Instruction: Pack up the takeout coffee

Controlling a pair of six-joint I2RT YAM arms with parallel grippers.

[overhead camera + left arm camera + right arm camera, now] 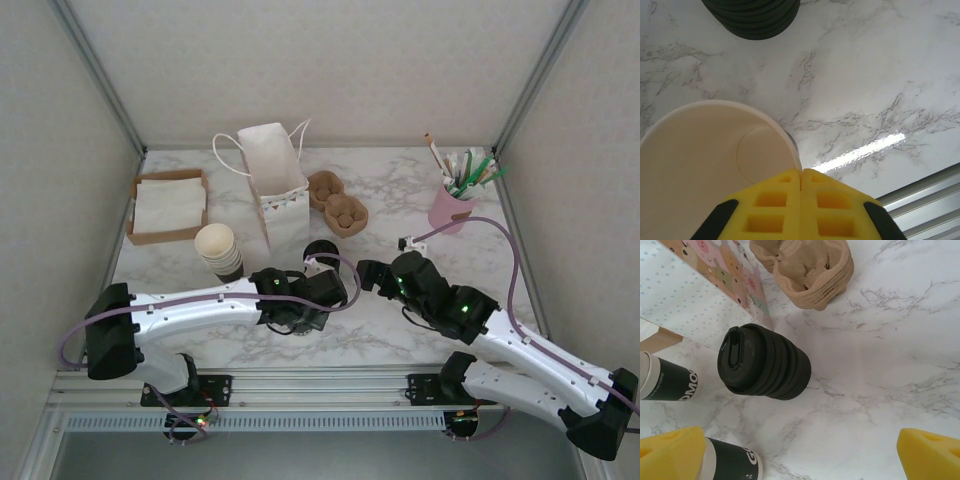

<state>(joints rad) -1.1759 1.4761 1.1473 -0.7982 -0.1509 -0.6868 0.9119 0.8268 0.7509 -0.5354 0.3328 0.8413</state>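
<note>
A robot lab cell staged as a café: white panels [300, 60] on aluminium posts [100, 70] enclose a marble-patterned table [400, 190]. Robot arms [190, 310] are bolted at its near edge, with a paper bag [275, 185] and cup carriers [340, 205] farther back.

cup [705, 165]: cut off at 6 and 9 o'clock; rim partly behind left fingers [771, 212]
lid stack [752, 17]: cropped at 12 o'clock
cup lettering [751, 458]: can't be made out

White letters "OMOC" running sideways, cut off by the cup's curve, on the dark band of a cream paper cup [667, 384], tiny "COFFEE" sitting beside them, a lone white "G" showing on the dark base band of a small cream-white paper cup [730, 462]
</note>
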